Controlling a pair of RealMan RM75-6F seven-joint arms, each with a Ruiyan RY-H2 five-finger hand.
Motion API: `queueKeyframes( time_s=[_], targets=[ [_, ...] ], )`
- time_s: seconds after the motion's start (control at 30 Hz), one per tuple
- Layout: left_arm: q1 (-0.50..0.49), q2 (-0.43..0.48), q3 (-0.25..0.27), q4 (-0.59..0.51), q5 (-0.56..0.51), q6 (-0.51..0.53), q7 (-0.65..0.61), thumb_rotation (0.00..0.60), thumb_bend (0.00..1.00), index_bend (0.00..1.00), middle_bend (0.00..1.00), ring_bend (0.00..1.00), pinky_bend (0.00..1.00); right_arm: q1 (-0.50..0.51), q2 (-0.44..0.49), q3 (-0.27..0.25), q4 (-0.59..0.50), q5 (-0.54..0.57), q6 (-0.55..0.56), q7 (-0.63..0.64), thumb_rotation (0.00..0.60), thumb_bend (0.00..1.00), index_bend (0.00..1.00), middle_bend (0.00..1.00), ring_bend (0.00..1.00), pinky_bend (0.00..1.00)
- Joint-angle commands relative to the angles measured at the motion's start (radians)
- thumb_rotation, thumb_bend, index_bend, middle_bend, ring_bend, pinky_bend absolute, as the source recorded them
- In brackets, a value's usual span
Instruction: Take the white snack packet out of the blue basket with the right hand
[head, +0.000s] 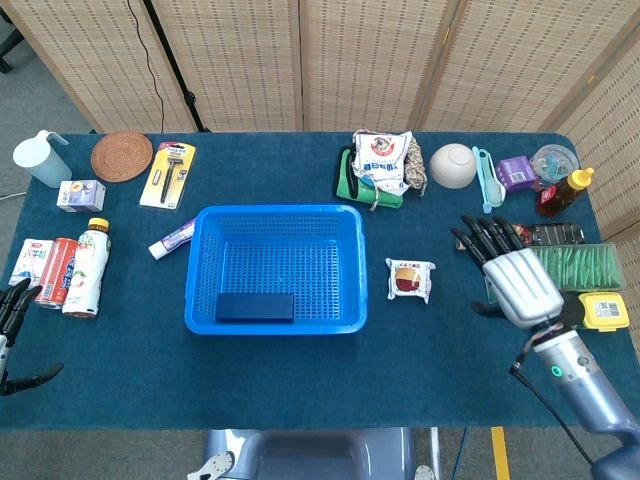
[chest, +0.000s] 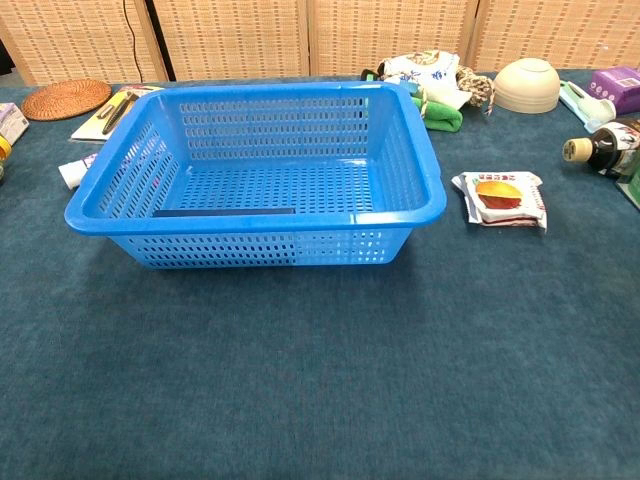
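The white snack packet (head: 410, 279) (chest: 501, 198) lies flat on the blue cloth, just right of the blue basket (head: 275, 221) (chest: 256, 98). A dark blue box (head: 255, 306) stays inside the basket at its near left. My right hand (head: 512, 274) hovers well right of the packet, fingers spread and empty, raised over the green box. It shows only in the head view. My left hand (head: 12, 320) sits at the table's left edge, fingers apart, holding nothing.
Right side holds a green box (head: 575, 265), dark sauce bottle (chest: 600, 150), yellow-lidded item (head: 605, 310), bowl (head: 453, 165) and a printed bag on green cloth (head: 382, 160). Left side has bottles and cartons (head: 70, 270), a toothpaste tube (head: 172, 238), razor pack (head: 167, 173) and coaster (head: 121, 155).
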Motion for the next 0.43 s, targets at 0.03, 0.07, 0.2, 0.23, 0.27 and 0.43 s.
queueKeyframes(
  time_s=[0.03, 0.07, 0.2, 0.23, 0.27, 0.43],
  targets=[
    [0.009, 0.001, 0.007, 0.011, 0.01, 0.013, -0.011, 0.6, 0.06, 0.0, 0.0, 0.0, 0.0, -0.149, -0.078, -0.047, 0.116, -0.122, 0.168, 0.084, 0.6, 0.0, 0.0, 0.0, 0.0, 0.0],
    [0.012, 0.001, 0.009, 0.015, 0.013, 0.017, -0.015, 0.6, 0.06, 0.0, 0.0, 0.0, 0.0, -0.171, -0.094, -0.052, 0.138, -0.13, 0.19, 0.088, 0.6, 0.0, 0.0, 0.0, 0.0, 0.0],
    [0.018, 0.003, 0.014, 0.026, 0.021, 0.025, -0.027, 0.6, 0.06, 0.0, 0.0, 0.0, 0.0, -0.236, -0.142, -0.065, 0.197, -0.133, 0.239, 0.098, 0.6, 0.0, 0.0, 0.0, 0.0, 0.0],
    [0.02, 0.002, 0.016, 0.03, 0.025, 0.028, -0.029, 0.6, 0.06, 0.0, 0.0, 0.0, 0.0, -0.257, -0.159, -0.068, 0.213, -0.131, 0.253, 0.104, 0.6, 0.0, 0.0, 0.0, 0.0, 0.0],
    [0.021, 0.002, 0.018, 0.033, 0.027, 0.028, -0.028, 0.6, 0.06, 0.0, 0.0, 0.0, 0.0, -0.274, -0.172, -0.07, 0.225, -0.127, 0.262, 0.11, 0.6, 0.0, 0.0, 0.0, 0.0, 0.0],
    [0.02, 0.008, 0.022, 0.041, 0.03, 0.021, -0.043, 0.6, 0.03, 0.0, 0.0, 0.0, 0.0, -0.317, -0.214, -0.064, 0.259, -0.128, 0.282, 0.139, 0.6, 0.0, 0.0, 0.0, 0.0, 0.0]
  ],
)
